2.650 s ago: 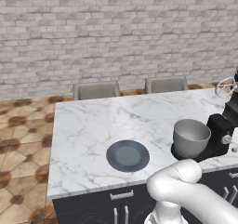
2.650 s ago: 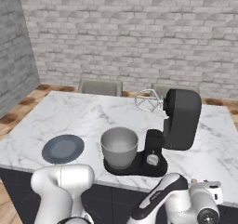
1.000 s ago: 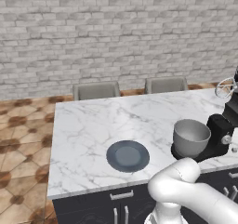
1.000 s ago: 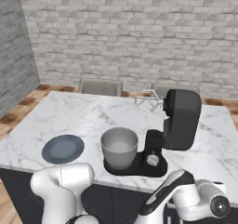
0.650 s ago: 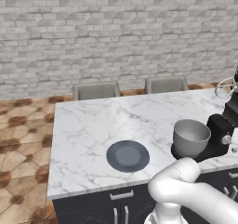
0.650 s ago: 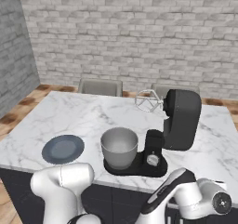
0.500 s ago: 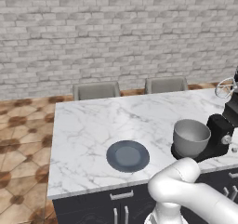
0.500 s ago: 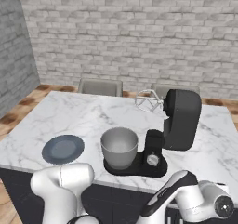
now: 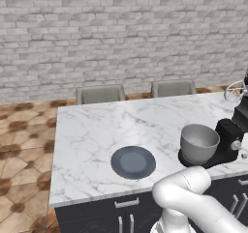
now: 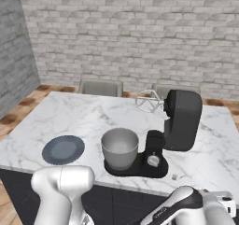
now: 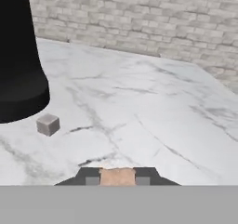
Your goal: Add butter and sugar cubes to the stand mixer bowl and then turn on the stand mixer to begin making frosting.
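Hand view: fingers (image 11: 117,177) pinch a pale tan block (the butter (image 11: 117,176)) low over the marble counter (image 11: 139,107); a grey sugar cube (image 11: 48,124) lies near the stand mixer (image 11: 18,56).

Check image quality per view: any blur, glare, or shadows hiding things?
Left base view: sharp, even light, soft shadow under the stand mixer bowl. Right base view: crisp, no glare on the stand mixer. Hand view: softer, the small grey cube slightly blurred, the mixer a featureless black mass.

Grey bowl (image 10: 120,147) empty on black mixer (image 10: 179,121) base, head tilted up.
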